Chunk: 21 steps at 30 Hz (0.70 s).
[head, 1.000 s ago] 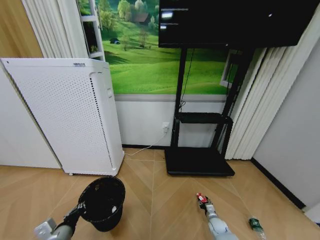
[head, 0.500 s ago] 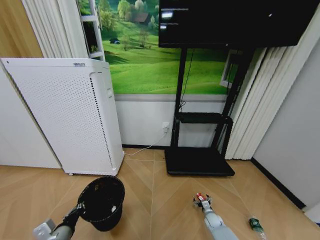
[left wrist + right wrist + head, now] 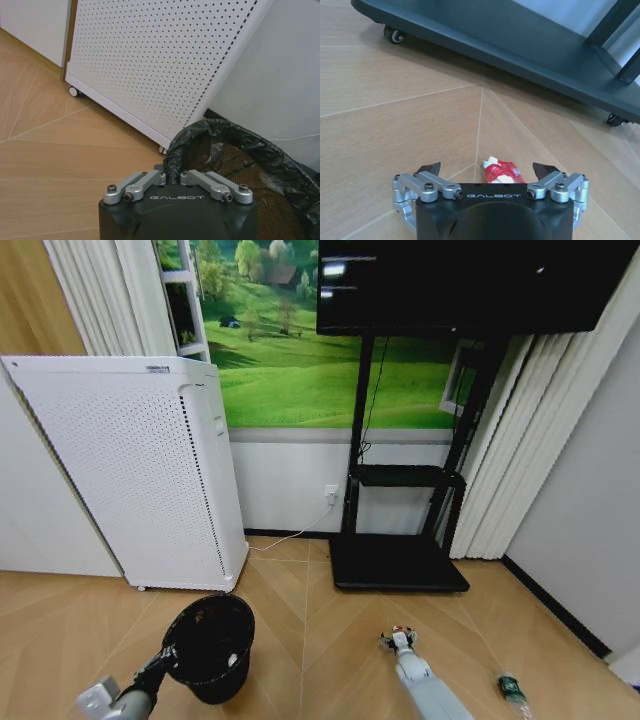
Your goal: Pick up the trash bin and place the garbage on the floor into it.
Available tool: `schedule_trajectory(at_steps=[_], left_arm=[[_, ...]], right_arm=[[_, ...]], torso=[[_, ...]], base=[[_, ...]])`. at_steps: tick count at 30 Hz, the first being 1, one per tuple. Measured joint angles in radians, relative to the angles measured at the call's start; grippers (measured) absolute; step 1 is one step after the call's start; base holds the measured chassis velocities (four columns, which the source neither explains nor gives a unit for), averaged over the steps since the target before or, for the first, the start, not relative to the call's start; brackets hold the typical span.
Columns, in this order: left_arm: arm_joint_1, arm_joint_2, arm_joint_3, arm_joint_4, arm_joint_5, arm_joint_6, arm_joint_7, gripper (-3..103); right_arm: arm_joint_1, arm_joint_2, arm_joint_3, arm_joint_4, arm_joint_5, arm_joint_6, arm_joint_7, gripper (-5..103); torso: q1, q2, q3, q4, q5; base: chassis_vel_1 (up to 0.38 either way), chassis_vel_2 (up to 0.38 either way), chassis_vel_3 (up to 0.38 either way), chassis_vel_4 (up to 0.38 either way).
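Down on the floor, your right claw point(image 3: 487, 170) hangs wide around the red-and-white wrapper point(image 3: 502, 171): light, crushable, so pinch its middle. Your left claw point(image 3: 172, 176) grips the trash bin point(image 3: 210, 645) by its rim.

One trash bin point(image 3: 209, 645), black mesh with a dark liner. Two pieces of garbage on the floor: one red-and-white wrapper point(image 3: 502, 171) and one green-labelled bottle point(image 3: 513, 690); a pale fleck inside the bin may be a third, though it is too small to tell. Two grippers: left gripper point(image 3: 172, 172), right gripper point(image 3: 487, 172).
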Motion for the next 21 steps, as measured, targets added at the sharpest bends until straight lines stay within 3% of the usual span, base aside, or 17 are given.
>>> schedule_trajectory(at_steps=[8, 21], left_arm=[[-0.003, -0.002, -0.004, 0.004, 0.000, 0.000, 0.000, 7], [0.003, -0.004, -0.010, -0.005, 0.001, -0.001, 0.001, 7]], right_arm=[[-0.036, -0.009, 0.027, 0.041, 0.039, 0.074, -0.060, 100], [-0.066, -0.016, 0.035, 0.069, 0.046, 0.085, -0.067, 100]], torso=[[0.000, 0.000, 0.000, -0.0005, 0.0000], [0.000, 0.000, 0.000, -0.0001, 0.0000]], base=[[0.000, 0.000, 0.000, 0.000], [-0.008, 0.011, 0.015, -0.013]])
